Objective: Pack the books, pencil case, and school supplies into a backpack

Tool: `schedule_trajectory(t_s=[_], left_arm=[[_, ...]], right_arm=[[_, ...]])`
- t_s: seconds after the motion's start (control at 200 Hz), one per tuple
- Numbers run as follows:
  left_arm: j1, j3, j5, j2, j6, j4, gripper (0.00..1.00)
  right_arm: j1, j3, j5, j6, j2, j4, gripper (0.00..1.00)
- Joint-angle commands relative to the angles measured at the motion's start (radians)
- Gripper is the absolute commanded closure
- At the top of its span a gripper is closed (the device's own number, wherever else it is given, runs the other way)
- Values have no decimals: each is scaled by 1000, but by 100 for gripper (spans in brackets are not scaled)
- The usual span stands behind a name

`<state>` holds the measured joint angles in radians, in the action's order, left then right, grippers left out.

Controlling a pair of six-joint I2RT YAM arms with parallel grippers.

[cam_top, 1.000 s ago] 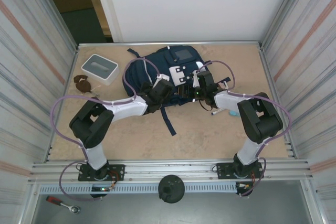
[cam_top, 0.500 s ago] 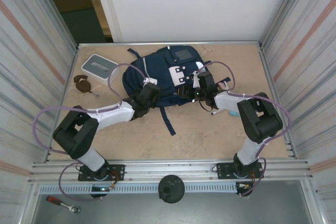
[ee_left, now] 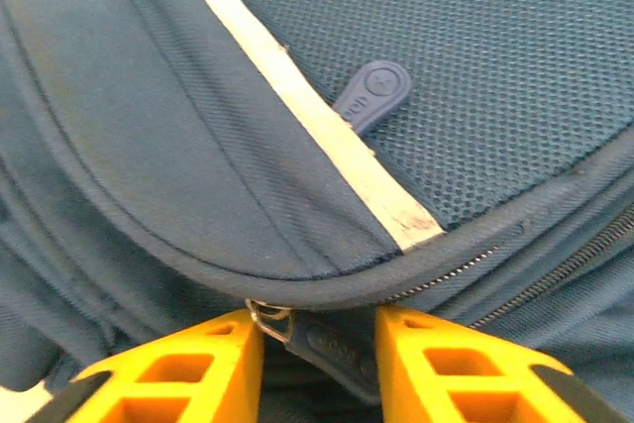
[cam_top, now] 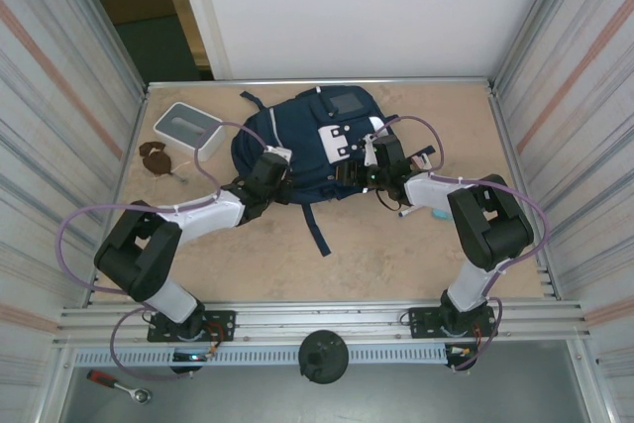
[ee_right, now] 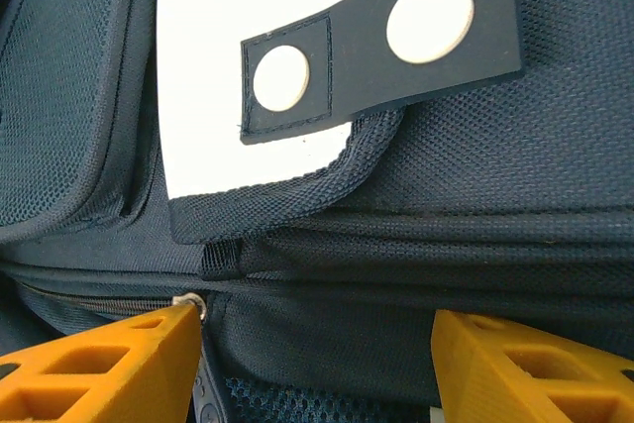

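Note:
The navy backpack (cam_top: 317,136) lies flat at the back middle of the table. My left gripper (cam_top: 271,167) is at its near left edge. In the left wrist view its yellow fingers (ee_left: 319,332) have narrowed onto a dark zipper pull (ee_left: 337,346) just under the piped seam, touching it on both sides. My right gripper (cam_top: 369,171) is at the backpack's right side. Its fingers (ee_right: 317,329) stand wide, with a fold of backpack fabric (ee_right: 327,344) filling the gap. A white marker with a blue cap (cam_top: 426,213) lies beside the right arm. Books and pencil case are out of view.
A white-and-grey square box (cam_top: 188,130) and a small brown object (cam_top: 156,157) sit at the back left. A backpack strap (cam_top: 317,230) trails toward the near edge. Corrugated metal walls close in both sides. A second zipper pull (ee_left: 371,96) lies on the mesh panel.
My left gripper has slid left along the backpack's near edge and its jaws have closed in from wide open onto the zipper pull. The right arm has not moved.

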<state>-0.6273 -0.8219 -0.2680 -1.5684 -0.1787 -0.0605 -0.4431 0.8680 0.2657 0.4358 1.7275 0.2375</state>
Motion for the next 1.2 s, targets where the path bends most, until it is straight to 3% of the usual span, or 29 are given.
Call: schedule_trajectory(t_s=[0.0, 0.215, 0.431, 0.626, 0.772, 0.972, 1.072, 1.192], left_arm=[[11, -34, 79, -12, 30, -16, 72], [47, -22, 148, 1, 38, -4, 89], [74, 6, 197, 39, 51, -17, 100], [96, 51, 259, 92, 53, -59, 100], [100, 82, 287, 149, 34, -96, 100], [100, 97, 303, 179, 27, -107, 100], [100, 96, 304, 165, 30, -107, 100], [100, 96, 309, 154, 45, -97, 100]], right_arm=[[7, -21, 19, -2, 13, -78, 38], [28, -33, 7, -15, -20, -96, 38], [49, -40, -3, -24, -42, -117, 38], [58, -56, 19, -15, -145, -141, 38], [-34, -82, -22, 13, -251, -169, 35], [-131, -212, -130, 279, -320, -90, 25], [-145, -263, -151, 433, -281, 11, 24], [-143, -239, -148, 511, -186, 108, 25]])
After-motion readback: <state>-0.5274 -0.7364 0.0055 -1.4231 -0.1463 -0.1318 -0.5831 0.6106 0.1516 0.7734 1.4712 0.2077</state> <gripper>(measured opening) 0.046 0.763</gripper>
